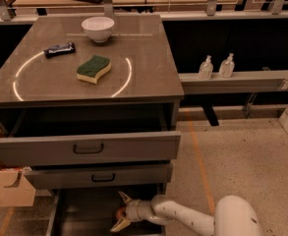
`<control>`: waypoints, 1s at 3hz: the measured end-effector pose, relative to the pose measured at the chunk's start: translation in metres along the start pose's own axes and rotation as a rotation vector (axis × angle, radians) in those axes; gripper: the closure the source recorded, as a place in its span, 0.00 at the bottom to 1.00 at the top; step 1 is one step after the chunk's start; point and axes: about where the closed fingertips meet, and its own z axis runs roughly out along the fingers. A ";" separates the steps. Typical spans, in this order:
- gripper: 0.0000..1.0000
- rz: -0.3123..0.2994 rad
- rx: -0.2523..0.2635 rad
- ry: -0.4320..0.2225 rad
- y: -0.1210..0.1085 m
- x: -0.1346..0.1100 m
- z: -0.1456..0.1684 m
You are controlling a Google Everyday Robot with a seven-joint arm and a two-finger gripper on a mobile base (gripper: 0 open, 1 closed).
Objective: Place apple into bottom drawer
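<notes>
The gripper (121, 211) reaches into the bottom drawer (84, 211) from 3 o'clock, its fingers (123, 197) splayed wide and released, with the apple (117, 214) between them inside the drawer. At 12 o'clock sits the middle drawer (99, 175), and farther up a green sponge (94, 68) on the cabinet top (148, 68)

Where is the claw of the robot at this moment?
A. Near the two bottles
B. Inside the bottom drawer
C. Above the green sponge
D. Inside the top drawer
B: the claw reaches into the bottom drawer, with the apple between its open fingers.
</notes>
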 end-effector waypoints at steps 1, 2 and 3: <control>0.12 0.001 0.030 0.002 -0.002 -0.012 -0.024; 0.35 -0.012 0.105 0.058 -0.011 -0.030 -0.082; 0.59 -0.024 0.151 0.113 -0.013 -0.043 -0.120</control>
